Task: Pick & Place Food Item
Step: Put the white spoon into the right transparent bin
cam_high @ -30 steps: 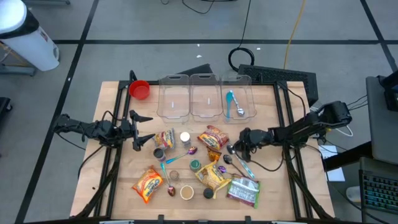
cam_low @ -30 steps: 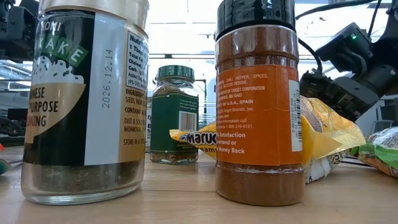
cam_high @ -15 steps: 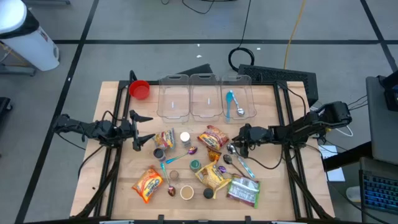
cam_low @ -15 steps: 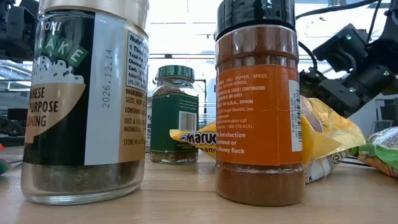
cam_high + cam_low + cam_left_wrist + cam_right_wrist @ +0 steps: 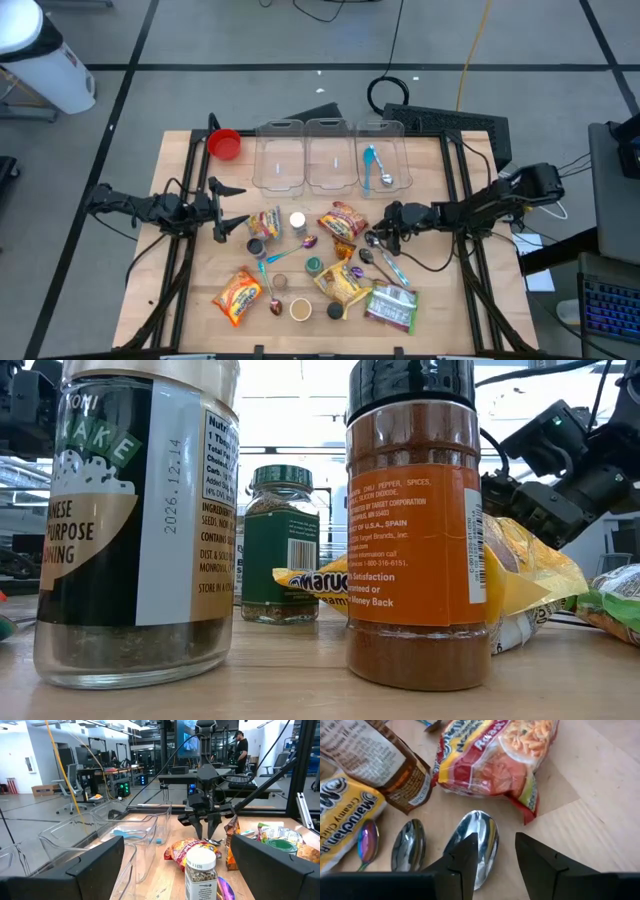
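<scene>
We are seeing the left gripper [image 5: 232, 209] waiting over the left side of the pale wooden table [image 5: 440, 322], its two dark fingers spread wide apart with nothing between them. Just beyond its tips a small glass jar with a white lid [image 5: 297, 221] is standing upright, and a crinkled red-and-orange noodle packet [image 5: 237, 295] is lying flat nearer the front edge. At the back, three clear plastic bins [image 5: 305, 156] are sitting side by side in a row; the rightmost one is holding a teal-handled spoon [image 5: 370, 159], and a round red bowl [image 5: 225, 144] is resting to their left. Toward the centre, a glossy red-and-yellow ramen packet [image 5: 492, 757] is lying flat beside a brown paper-like pouch [image 5: 372, 757] and a yellow noodle packet [image 5: 342, 815].

On the right, the right gripper [image 5: 492, 852] is hovering low over a shiny, smooth metal spoon [image 5: 475, 842], whose oval bowl is lying between the fingertips. The blunt dark fingers [image 5: 540, 862] are standing slightly apart and are not clamped on it. A second steel spoon [image 5: 409, 850] and an iridescent one [image 5: 368, 842] are lying just beside it.
</scene>
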`<state>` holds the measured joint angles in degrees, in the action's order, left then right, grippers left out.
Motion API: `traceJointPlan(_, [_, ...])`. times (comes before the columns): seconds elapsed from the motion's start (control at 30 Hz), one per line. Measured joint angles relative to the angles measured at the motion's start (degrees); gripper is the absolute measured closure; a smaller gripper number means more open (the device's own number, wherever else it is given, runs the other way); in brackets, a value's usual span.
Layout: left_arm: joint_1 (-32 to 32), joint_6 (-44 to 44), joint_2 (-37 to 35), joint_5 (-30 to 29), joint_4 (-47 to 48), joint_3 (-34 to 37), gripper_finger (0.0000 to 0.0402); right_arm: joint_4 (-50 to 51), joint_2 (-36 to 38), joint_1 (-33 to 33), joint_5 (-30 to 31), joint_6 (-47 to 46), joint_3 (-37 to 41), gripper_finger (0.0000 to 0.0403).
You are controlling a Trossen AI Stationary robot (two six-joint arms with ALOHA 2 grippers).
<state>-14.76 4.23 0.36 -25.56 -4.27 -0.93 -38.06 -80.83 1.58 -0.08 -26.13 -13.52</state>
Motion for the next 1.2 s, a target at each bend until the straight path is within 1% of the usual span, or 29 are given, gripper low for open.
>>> traceJointPlan(0.27, [0.02, 0.00, 0.00, 0.00, 0.00, 0.00, 0.0027, -0.81, -4.40, 0.00, -0.04, 1.92, -2.47, 0.0277])
traceJointPlan(0.47, [0.00, 0.00, 0.00, 0.00, 0.00, 0.00, 0.0027, -0.85, -5.23, 0.00, -0.02, 3.15, -2.93, 0.0279])
traceJointPlan(0.53, [0.00, 0.00, 0.00, 0.00, 0.00, 0.00, 0.0027, -0.83, -5.23, 0.00, -0.05, 3.29, -2.93, 0.0289])
traceJointPlan(0.6, [0.00, 0.00, 0.00, 0.00, 0.00, 0.00, 0.0027, -0.77, -5.23, 0.00, -0.09, 3.28, -2.93, 0.0306])
traceJointPlan(0.83, [0.01, 0.00, 0.00, 0.00, 0.00, 0.00, 0.0027, -1.54, -5.08, 0.00, -0.68, 3.24, -3.00, 0.0391])
traceJointPlan(0.9, [0.02, 0.00, 0.00, 0.00, 0.00, 0.00, 0.0027, -1.54, -5.12, 0.00, -1.70, 3.48, -3.04, 0.0395])
traceJointPlan(1.03, [0.00, 0.00, 0.00, 0.00, 0.00, 0.00, 0.0027, -0.90, -3.39, 0.00, -1.81, 4.40, -2.93, 0.0395])
traceJointPlan(1.2, [0.02, 0.00, 0.00, -0.02, 0.00, 0.00, 0.0027, -0.72, 2.69, 0.00, -1.98, 6.65, -2.86, 0.0399])
